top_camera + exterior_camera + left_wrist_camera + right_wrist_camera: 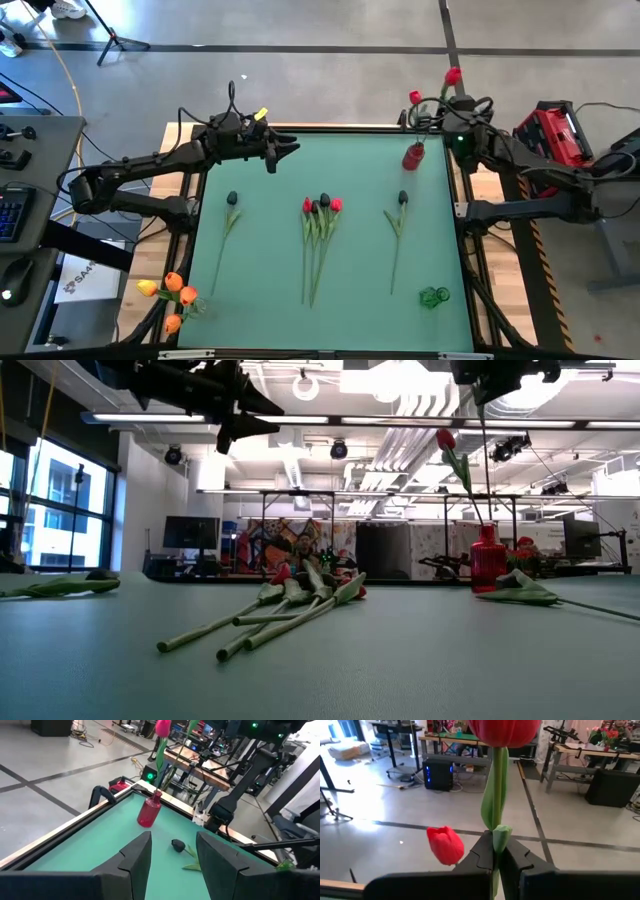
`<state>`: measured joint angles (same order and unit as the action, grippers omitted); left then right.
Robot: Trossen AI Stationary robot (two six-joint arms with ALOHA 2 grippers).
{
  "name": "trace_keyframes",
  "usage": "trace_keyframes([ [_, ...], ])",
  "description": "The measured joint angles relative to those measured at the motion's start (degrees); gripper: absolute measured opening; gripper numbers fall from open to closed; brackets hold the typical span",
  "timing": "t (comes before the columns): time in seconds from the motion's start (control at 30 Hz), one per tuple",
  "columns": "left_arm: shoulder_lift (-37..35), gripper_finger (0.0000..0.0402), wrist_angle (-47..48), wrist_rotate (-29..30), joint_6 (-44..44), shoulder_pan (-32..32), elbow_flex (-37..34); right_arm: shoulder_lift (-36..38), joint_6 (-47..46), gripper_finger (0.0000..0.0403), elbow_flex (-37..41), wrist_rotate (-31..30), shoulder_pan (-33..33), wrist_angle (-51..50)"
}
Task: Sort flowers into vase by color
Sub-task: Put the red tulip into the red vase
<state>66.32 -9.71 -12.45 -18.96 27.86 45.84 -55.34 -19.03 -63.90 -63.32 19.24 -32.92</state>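
My right gripper [437, 112] hovers over the table's far right corner, shut on a red tulip [453, 76]. Below it stands a red vase [414, 156] with another red tulip [415, 97] leaning out of its neck. My left gripper [290, 150] is open and holds nothing, high over the far left of the mat. On the mat lie a dark tulip [232, 200], a bunch of red and dark tulips [320, 206] and another dark tulip [402, 198]. Orange tulips [172, 292] stand in a clear vase at the near left. My right gripper pinches the held tulip's green stem [496, 836] between its two fingers, a short way below the red head [502, 729]. The fingers come nearly level and lie across the upright stem. The lower stem [485, 470] runs down to the red vase's neck; whether it is inside, I cannot tell.
A small green vase [434, 296] stands on the mat at the near right. The mat [360, 300] has a raised wooden rim. A red case [548, 130] sits off the table's right side, beside the right arm.
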Motion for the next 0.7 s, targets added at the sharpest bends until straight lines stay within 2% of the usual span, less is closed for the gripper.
trace_keyframes([
  [0.4,0.0,0.0142,1.1,0.8,1.2,0.0,0.0,-4.3,-1.8,0.0000,0.0,-1.2,1.0,-0.1],
  [0.5,0.0,0.0142,1.0,0.9,1.6,0.0,0.0,-4.3,-4.7,0.0002,0.1,-1.2,1.6,-0.3],
  [0.7,0.0,0.0142,1.1,1.0,2.5,0.0,0.0,-4.3,-8.0,0.0039,0.1,0.4,2.3,-2.0],
])
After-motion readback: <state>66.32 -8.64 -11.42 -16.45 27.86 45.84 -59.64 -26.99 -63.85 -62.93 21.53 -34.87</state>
